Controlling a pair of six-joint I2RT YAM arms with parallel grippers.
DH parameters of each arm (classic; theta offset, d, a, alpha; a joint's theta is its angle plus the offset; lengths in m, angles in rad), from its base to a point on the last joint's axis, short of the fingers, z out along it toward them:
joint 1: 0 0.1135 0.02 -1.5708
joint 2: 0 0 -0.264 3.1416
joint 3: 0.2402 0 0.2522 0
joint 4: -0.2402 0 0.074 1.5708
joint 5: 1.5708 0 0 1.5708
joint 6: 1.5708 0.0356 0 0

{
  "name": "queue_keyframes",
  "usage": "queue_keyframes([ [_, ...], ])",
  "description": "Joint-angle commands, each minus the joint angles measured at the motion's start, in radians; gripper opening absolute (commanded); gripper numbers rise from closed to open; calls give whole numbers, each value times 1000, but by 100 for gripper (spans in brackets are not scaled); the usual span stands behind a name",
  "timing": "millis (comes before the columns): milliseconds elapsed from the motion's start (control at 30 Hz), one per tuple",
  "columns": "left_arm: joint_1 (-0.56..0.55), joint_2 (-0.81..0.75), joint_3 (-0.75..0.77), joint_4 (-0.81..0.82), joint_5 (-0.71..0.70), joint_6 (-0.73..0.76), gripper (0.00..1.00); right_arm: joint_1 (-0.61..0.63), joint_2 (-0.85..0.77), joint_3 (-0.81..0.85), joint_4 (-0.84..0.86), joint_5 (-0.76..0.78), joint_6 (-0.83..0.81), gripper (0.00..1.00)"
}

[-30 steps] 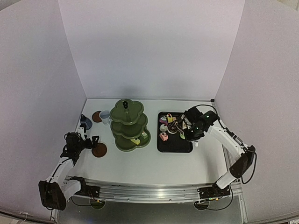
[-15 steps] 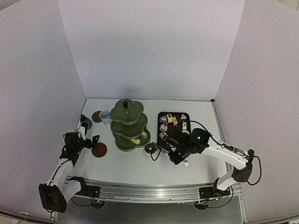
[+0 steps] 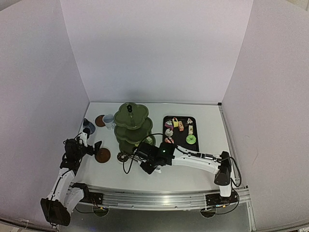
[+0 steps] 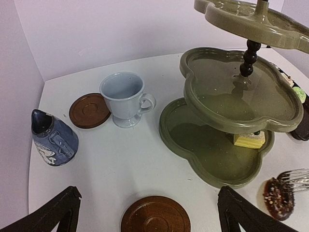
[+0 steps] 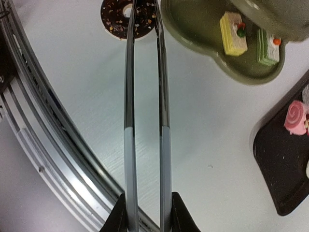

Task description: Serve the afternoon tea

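Now that the right gripper (image 5: 145, 205), tight on the tongs (image 5: 144, 96), has brought the chocolate doughnut (image 5: 115, 21) to the stand's (image 4: 212, 175) seven o'clock, it can go on a tier; the left gripper (image 4: 148, 195) is wide open, empty.

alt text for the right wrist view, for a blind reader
The right gripper holds metal tongs whose tips meet a chocolate doughnut. Upper right, the bottom tier of the green stand carries a yellow cake and a green cake; a pink cake lies on the black tray.
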Motion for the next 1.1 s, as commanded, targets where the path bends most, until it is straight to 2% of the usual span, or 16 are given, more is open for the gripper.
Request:
queue_keyframes([
  [0,4,-17,4,4,18,14,100,8,83,118,153,120,-69,0],
  [167,5,-17,0,6,24,14,100,8,162,170,183,218,-84,0],
  [467,5,-21,-5,4,29,11,100,6,254,196,237,281,-72,0],
  [700,5,-18,-5,-3,32,13,100,-3,279,190,266,382,-3,0],
  [1067,5,-13,-8,-3,35,19,100,-26,317,188,269,451,44,0],
])
